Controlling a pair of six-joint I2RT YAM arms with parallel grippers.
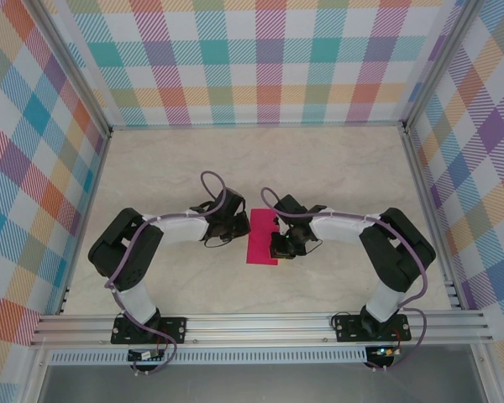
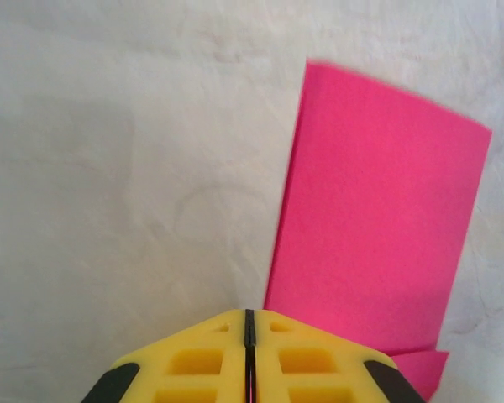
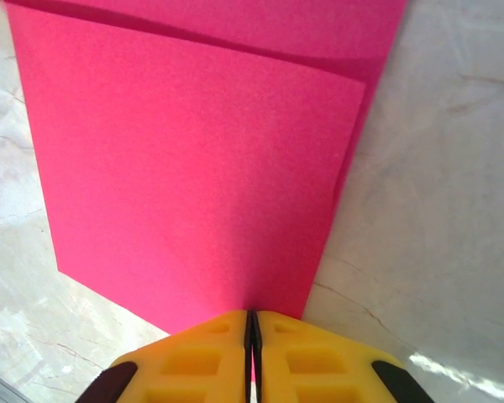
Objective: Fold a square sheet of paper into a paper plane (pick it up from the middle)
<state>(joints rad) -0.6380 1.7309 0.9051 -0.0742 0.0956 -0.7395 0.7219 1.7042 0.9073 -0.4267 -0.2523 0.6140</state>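
Here, both arms splay elbows out, wrists turned inward over mid-desk (image 1: 336, 168). L gripper (image 2: 249, 321) & R gripper (image 3: 252, 319), jaws pressed shut, flank pink sheet of paper (image 1: 260, 245), folded double, flat betw. them.

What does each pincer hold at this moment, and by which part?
The right pincer seems shut on the folded pink paper at its near corner. The left pincer is shut beside the paper, apparently holding nothing.
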